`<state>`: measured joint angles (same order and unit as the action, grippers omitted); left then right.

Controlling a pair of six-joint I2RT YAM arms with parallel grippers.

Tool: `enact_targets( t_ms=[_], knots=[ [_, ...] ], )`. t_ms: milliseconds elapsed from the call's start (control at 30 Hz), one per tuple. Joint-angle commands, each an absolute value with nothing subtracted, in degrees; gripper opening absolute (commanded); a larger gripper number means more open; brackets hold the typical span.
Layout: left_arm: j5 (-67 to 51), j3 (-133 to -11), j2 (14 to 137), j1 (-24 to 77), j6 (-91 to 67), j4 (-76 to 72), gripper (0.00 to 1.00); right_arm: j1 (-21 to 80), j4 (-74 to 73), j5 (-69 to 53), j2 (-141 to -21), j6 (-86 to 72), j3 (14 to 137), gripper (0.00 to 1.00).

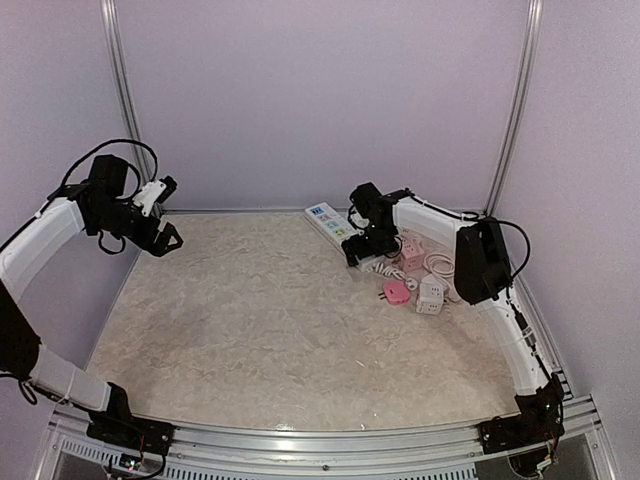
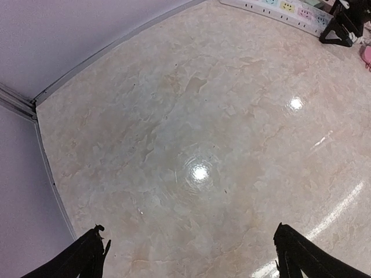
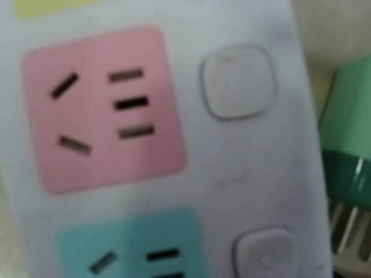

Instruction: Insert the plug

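A white power strip (image 1: 328, 220) with coloured socket panels lies at the back of the table. My right gripper (image 1: 360, 254) hovers low over its near end, jaws spread and empty. The right wrist view fills with the strip (image 3: 249, 168): a pink socket panel (image 3: 101, 107), a teal socket panel (image 3: 130, 249) and two white buttons. My own fingers do not show there. A green plug (image 3: 348, 139) with metal prongs lies just off the strip's right edge. My left gripper (image 1: 165, 238) is raised at the far left, open over bare table (image 2: 190, 240).
Right of the strip lie a pink cube adapter (image 1: 411, 252), a pink plug (image 1: 396, 292), a white cube adapter (image 1: 431, 295) and a coiled white cable (image 1: 440, 265). Purple walls close in the back and sides. The marble tabletop (image 1: 260, 320) spreads in front.
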<state>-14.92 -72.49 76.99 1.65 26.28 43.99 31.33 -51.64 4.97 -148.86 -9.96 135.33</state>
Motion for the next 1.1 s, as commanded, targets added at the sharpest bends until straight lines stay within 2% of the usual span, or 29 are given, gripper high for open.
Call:
enact_targets(
  t_ms=[0, 33, 167, 267, 333, 467, 600, 833, 1067],
  knots=[
    [-12.76, -74.80, 78.97, 3.50, 28.25, 47.80, 0.99, 33.74, -52.79, 5.04, -149.42, -9.91, 133.12, 0.97],
    [-13.24, -74.94, 79.02, 3.51, 28.27, 48.02, 0.99, 33.80, -52.84, 4.87, -149.97, -10.02, 133.52, 0.92],
    [-14.38, -74.84, 76.93, 3.36, 29.34, 48.40, 0.99, 33.90, -53.48, 2.10, -149.96, -8.79, 134.07, 0.51],
    [-16.51, -76.11, 75.24, 1.65, 29.92, 50.02, 0.99, 35.07, -52.98, -0.60, -146.69, -4.87, 130.80, 0.30],
    [-19.58, -77.16, 75.06, -1.23, 29.80, 51.11, 0.99, 36.81, -52.11, -3.93, -143.55, 0.94, 125.97, 0.22],
    [-24.59, -77.65, 74.47, -7.60, 29.27, 51.39, 0.99, 44.75, -51.91, -9.28, -137.14, 15.37, 112.77, 0.25],
    [-22.28, -76.72, 74.19, -8.79, 29.09, 51.27, 0.99, 52.23, -52.65, -5.07, -134.00, 23.52, 103.68, 0.23],
    [-23.35, -74.86, 72.29, -8.76, 29.64, 52.16, 0.99, 55.90, -54.98, -0.85, -133.28, 21.22, 100.59, 0.25],
    [-23.50, -74.71, 70.78, -8.79, 29.63, 52.56, 0.99, 55.81, -52.11, 4.26, -129.71, 16.79, 99.50, 0.23]
  ],
)
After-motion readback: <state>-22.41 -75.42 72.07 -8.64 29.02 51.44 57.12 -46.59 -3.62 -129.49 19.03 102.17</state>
